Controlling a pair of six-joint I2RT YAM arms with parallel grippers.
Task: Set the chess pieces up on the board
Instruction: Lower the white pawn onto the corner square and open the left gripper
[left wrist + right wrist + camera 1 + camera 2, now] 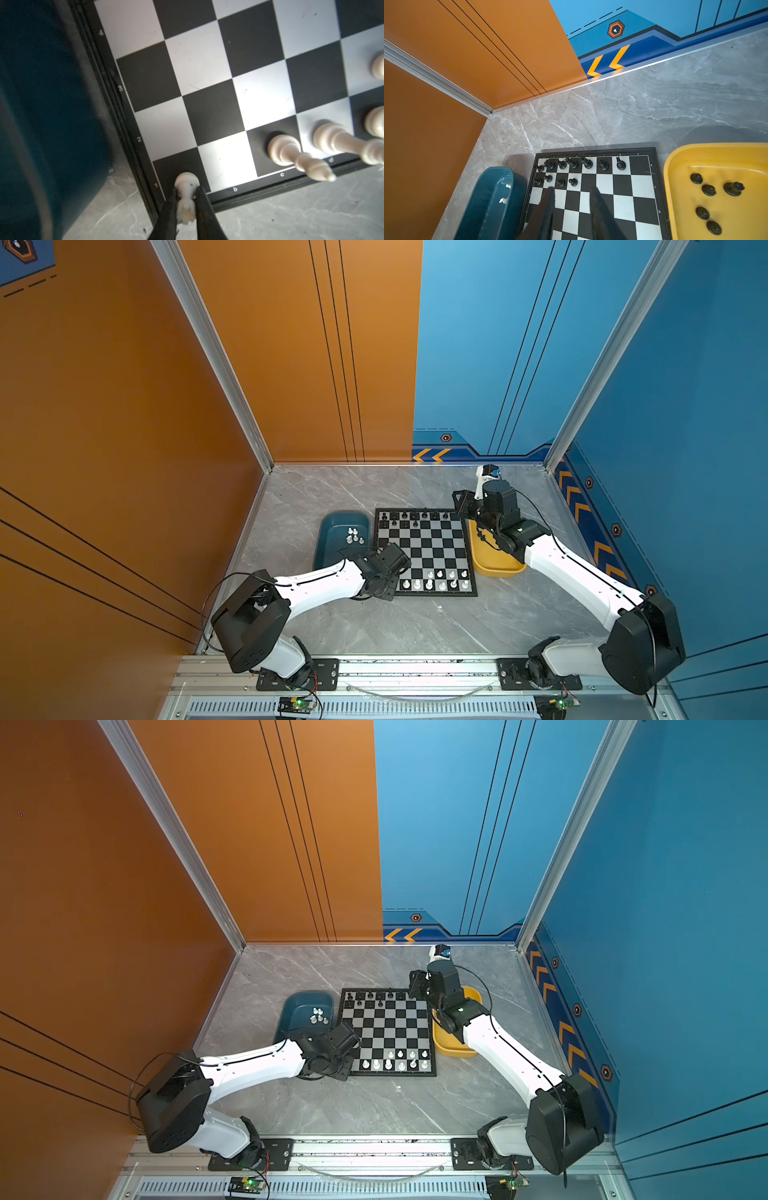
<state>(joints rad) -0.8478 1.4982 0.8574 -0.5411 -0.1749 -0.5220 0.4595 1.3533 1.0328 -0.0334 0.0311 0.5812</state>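
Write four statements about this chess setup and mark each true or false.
1. The left tool brackets a white rook on a corner square of the board. True.
2. The yellow tray holds white pieces. False: black pieces lie in it.
3. The right tool grips a black pawn. False: it is open and empty, above the board.
4. White pieces lie in the teal tray. True.
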